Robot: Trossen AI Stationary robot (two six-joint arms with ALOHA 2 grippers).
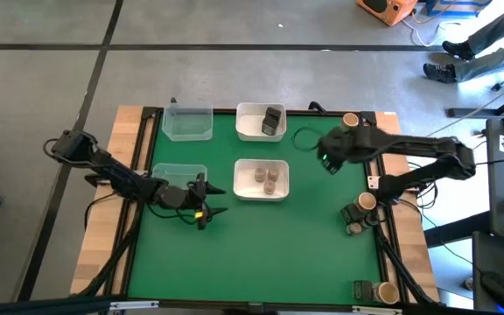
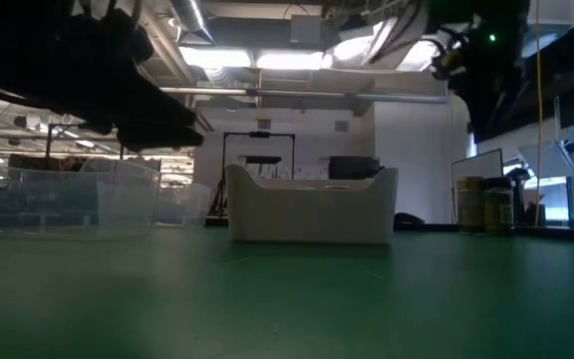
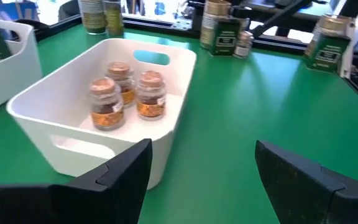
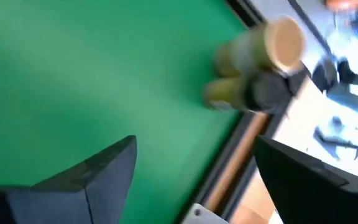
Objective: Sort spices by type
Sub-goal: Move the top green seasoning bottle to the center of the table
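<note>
- Reaching with the right gripper [image 1: 326, 162] toward the unsorted spices looks like the step in hand; its fingers stand apart and hold nothing, and it hangs above the mat to the right of the centre tray [image 1: 262, 178].
- Doing this well means picking one jar from the pair at the rear right corner, against the table frame; the wrist view shows a tan-topped jar [image 4: 272, 45] touching a dark-capped one [image 4: 267, 89], so I would come down on an outer jar with the fingers clear of its neighbour.
- Mind the frame rail just beside the pair: a finger could catch on it.
- The left gripper [image 1: 205, 201] waits to the left of the centre tray, fingers spread and empty.
- Count, sorted: three small brown jars [image 3: 124, 94] stand together in the centre tray; one dark grey tin [image 1: 273, 120] sits in the rear tray [image 1: 250, 114], directly behind the centre tray.
- Count, unsorted: about three in the edge cluster, two at the front right corner [image 1: 374, 291], one tan-topped and one dark-capped jar at the rear right corner [image 1: 350, 120]; the exact number in the cluster is hard to tell.
- Two clear tubs [image 1: 187, 122] lie left of the trays, with no spices visible in them.
</note>
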